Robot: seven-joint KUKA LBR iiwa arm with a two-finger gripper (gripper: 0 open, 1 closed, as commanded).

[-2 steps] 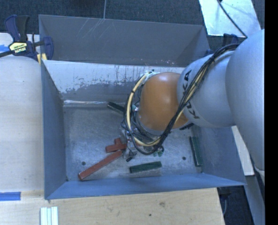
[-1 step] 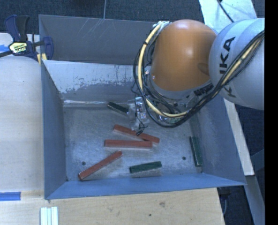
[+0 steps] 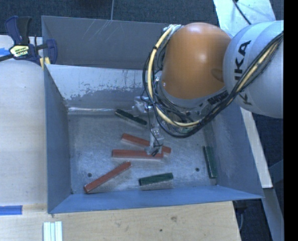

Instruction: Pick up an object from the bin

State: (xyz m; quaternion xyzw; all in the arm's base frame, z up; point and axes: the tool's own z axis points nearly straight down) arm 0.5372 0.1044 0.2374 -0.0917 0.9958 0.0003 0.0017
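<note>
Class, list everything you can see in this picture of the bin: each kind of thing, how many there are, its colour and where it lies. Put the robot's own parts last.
bin: one, grey metal, middle of the view.
red-brown bars: three. The front bar lies slanted at the front left. The middle bar and the upper bar lie close together at mid-floor.
dark green bars: three. The front green bar is by the front wall, the right green bar lies along the right wall, and the back green bar is near the back wall.
gripper: one, grey metal, down at the right ends of the middle and upper bars.
arm: one, silver, with an orange cover and cables, coming in from the right.
</note>
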